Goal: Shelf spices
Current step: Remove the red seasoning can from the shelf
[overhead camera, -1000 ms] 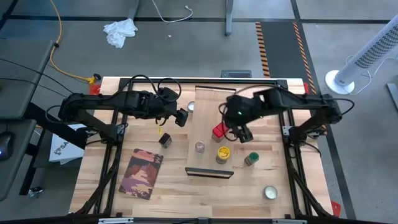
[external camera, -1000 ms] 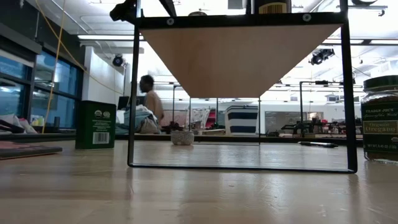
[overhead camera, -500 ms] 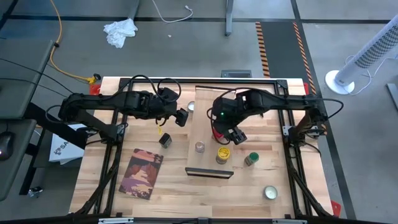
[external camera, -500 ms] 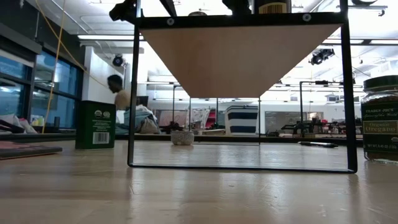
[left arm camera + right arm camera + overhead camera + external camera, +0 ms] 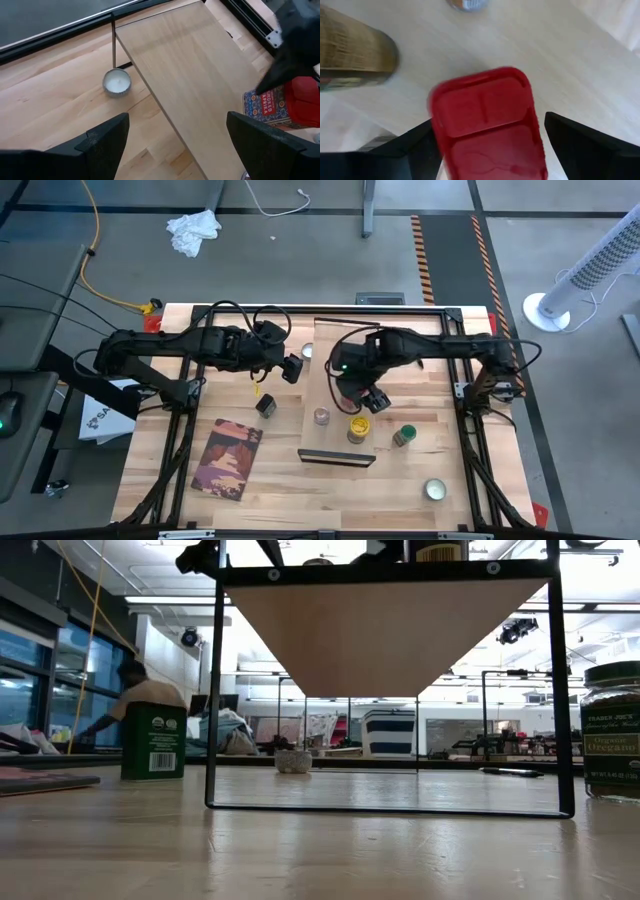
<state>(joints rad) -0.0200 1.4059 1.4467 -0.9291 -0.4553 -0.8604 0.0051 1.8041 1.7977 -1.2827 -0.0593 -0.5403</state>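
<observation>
A patterned book [image 5: 230, 459] lies flat near the table's [image 5: 150, 450] front left corner, and a flat round pale tin [image 5: 434, 490] sits near the front right. On the floor beyond are a crumpled white cloth [image 5: 193, 230], a yellow cable [image 5: 95, 250] and a white tower fan [image 5: 590, 265]. A person [image 5: 130, 700] bends over in the room behind.

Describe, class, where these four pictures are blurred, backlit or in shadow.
Right wrist view: the red-topped container and jar beside it are soft, smeared. Low view: the shelf underside is dim against bright ceiling lights. High view: even light, soft shadows. Left wrist view: shelf board sharp; other arm blurred.
</observation>
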